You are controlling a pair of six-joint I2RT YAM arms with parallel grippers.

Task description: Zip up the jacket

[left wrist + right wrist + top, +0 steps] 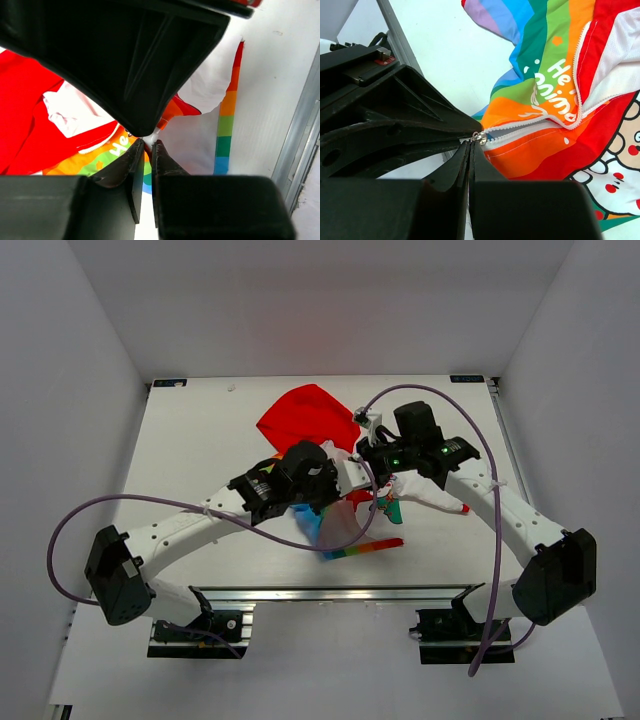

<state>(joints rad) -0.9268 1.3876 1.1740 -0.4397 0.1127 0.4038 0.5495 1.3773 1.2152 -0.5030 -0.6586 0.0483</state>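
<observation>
The jacket [305, 415] lies mid-table, red hood at the far side, rainbow hem [362, 548] towards me. My two grippers meet over its front. My left gripper [350, 480] is nearly shut, pinching a thin red and white edge of the jacket [60, 115] at its tips [147, 144]. My right gripper [372, 462] is shut, its tips [471, 143] at the small silver zip slider [480, 138], apparently on its pull. The white zip teeth [540, 122] lie apart beyond the slider, across the orange and rainbow panel [560, 145]. Each gripper's black body fills part of the other's wrist view.
A metal rail [330, 592] runs along the near table edge and shows in the left wrist view [300, 130]. Purple cables [470, 430] loop over both arms. White walls stand left, right and behind. The table [200, 430] is white.
</observation>
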